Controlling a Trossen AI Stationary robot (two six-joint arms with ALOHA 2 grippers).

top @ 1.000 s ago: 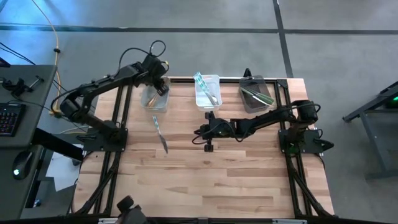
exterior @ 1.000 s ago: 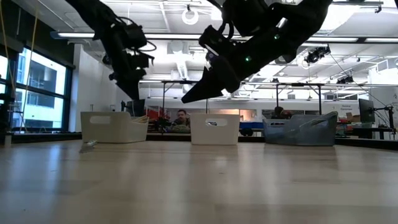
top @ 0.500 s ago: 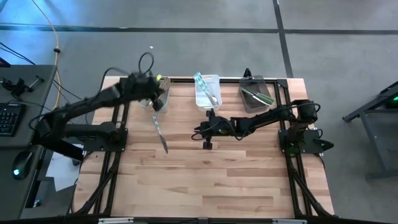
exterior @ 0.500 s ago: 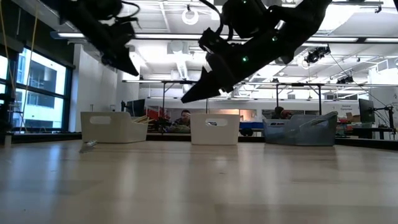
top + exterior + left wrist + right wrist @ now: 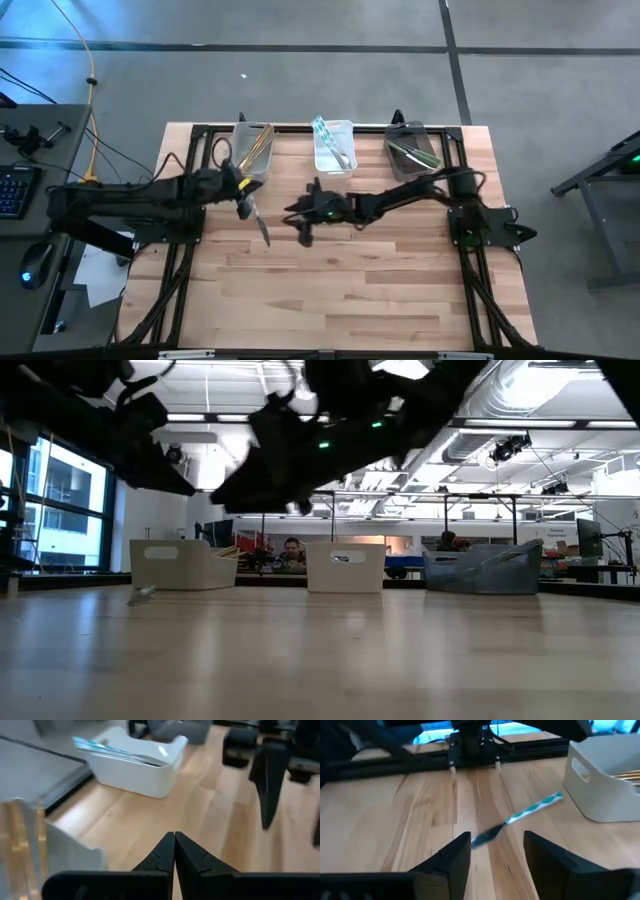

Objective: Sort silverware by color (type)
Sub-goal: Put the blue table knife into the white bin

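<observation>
One piece of silverware, a knife (image 5: 256, 212) with a teal handle, lies loose on the table (image 5: 380, 290). It rests just in front of the left bin (image 5: 250, 150), which holds gold pieces. The middle bin (image 5: 333, 148) holds teal pieces and the right bin (image 5: 412, 152) holds dark ones.

I read the knife's long axis as running roughly front to back on the table, slightly slanted, with the handle end toward the bins. In the right wrist view the knife (image 5: 517, 818) lies diagonally ahead of the right gripper (image 5: 496, 851), blade end nearer and handle end pointing toward the left bin (image 5: 605, 780).

The right gripper (image 5: 303, 215) hangs over the table just beside the knife, on its right side. Its fingers stand wide apart and hold nothing. I judge this arm to be the one lined up for the pickup.

The left gripper (image 5: 243, 198) sits close above the knife's handle end, so it is in fact the nearer of the two. Its fingers (image 5: 162, 854) are pressed together with nothing between them.

I judge that the coming move requires the right gripper to travel forward and down until its fingers straddle the knife across its narrow width. The left arm is close enough that I would watch for contact between the arms.
</observation>
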